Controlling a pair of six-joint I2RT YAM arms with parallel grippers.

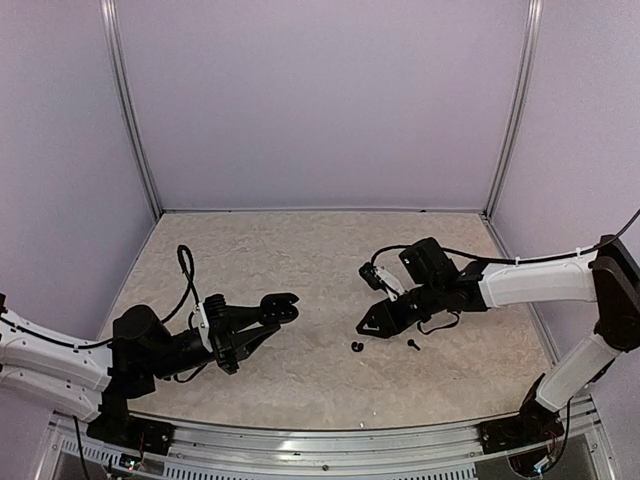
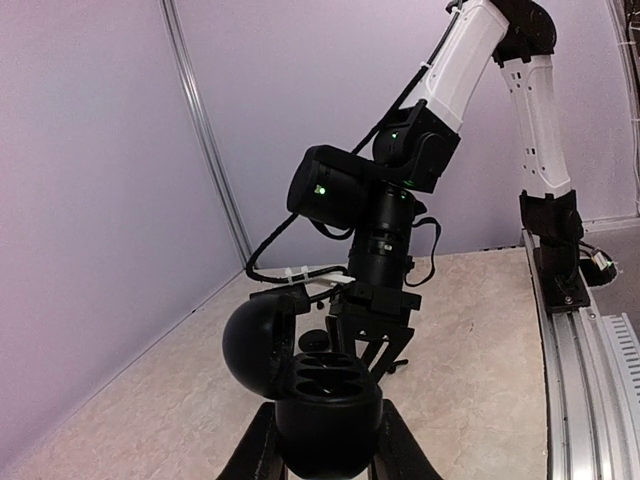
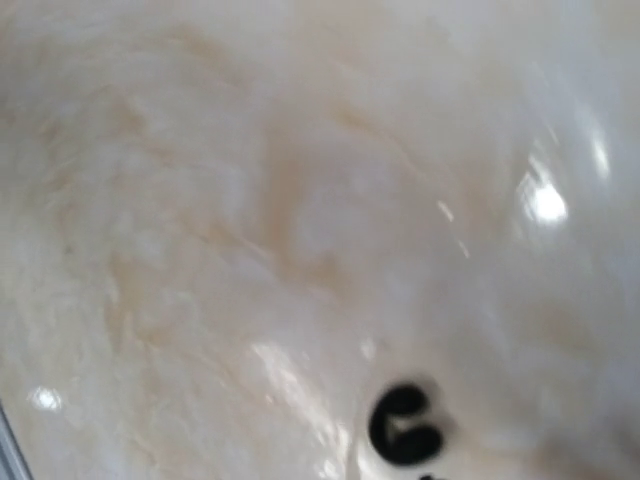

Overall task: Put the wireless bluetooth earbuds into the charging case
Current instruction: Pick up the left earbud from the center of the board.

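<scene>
- Charging case (image 2: pixel 328 400) sits at the bottom centre of my left wrist view. It is glossy black, held clear of the table (image 1: pixel 300 250), and its lid (image 2: pixel 252 345) is swung open to the left of the frame.
- I can see two round sockets in the case's upper face, and both look dark and unfilled.
- Left gripper (image 1: pixel 272 315) is clamped on the case, one finger on each side of its body. In the top view it lies left of centre, in the lower half of the frame.
- Right gripper (image 1: pixel 368 324) hangs just right of centre in the top view, tips angled down toward the table. From the left wrist view its fingers stand apart with nothing between them.
- Wireless bluetooth earbuds both lie on the table, outside the case. One earbud (image 1: pixel 357 347) is just below the right gripper's tips; the other earbud (image 1: pixel 413 344) lies a little further right.
- My right wrist view is blurred. It shows marbled tabletop and one dark bud at the lower edge, right of centre, with no fingers in frame.
</scene>
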